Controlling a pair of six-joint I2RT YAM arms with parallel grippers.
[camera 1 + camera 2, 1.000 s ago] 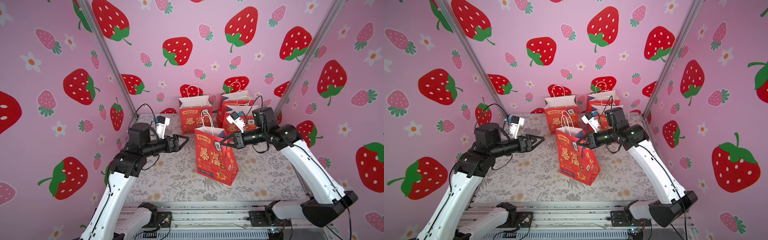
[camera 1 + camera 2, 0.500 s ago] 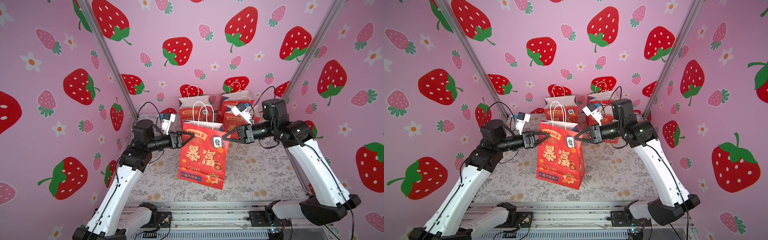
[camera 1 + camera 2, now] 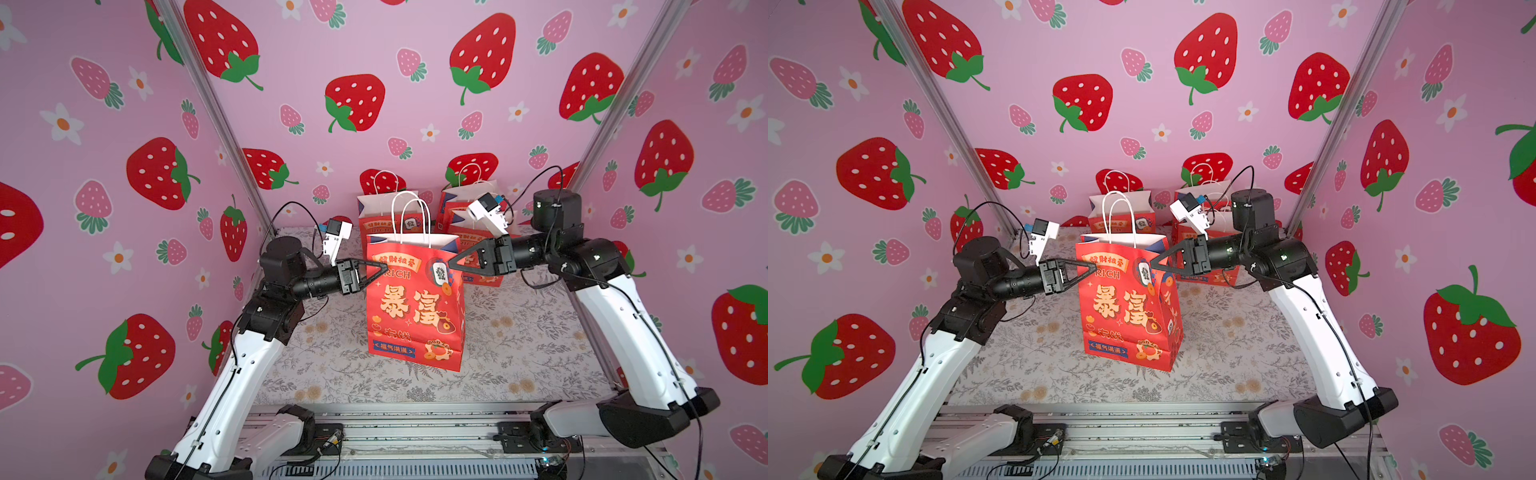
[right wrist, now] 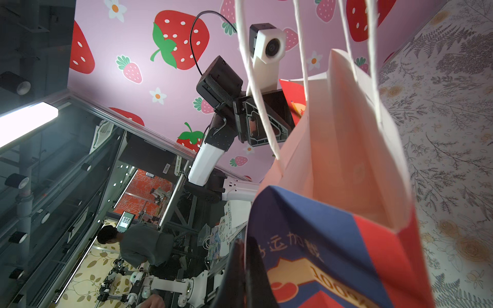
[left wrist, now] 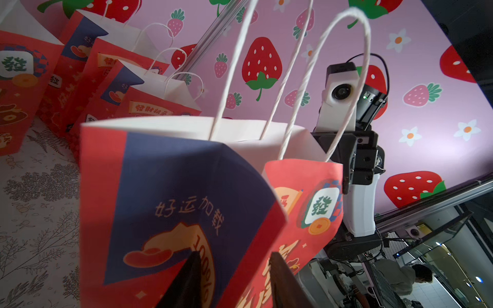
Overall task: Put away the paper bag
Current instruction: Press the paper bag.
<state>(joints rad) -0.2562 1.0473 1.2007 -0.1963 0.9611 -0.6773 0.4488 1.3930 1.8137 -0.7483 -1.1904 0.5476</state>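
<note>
Right hand [image 3: 451,266] pinches paper bag [image 3: 415,307] side; left hand [image 3: 383,268] straddles opposite edge, clamp unclear. Bag upright, mid tabletop [image 3: 519,340], not yet beside back-row bags [image 3: 382,216].

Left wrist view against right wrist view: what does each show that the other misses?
Only the left wrist view shows the spare bags at the back, the right arm, and the left tool straddling the bag's corner. Only the right wrist view shows the left arm and the right tool shut on the bag's side edge. Both show the bag's white inside, its handles and the floral cloth.
</note>
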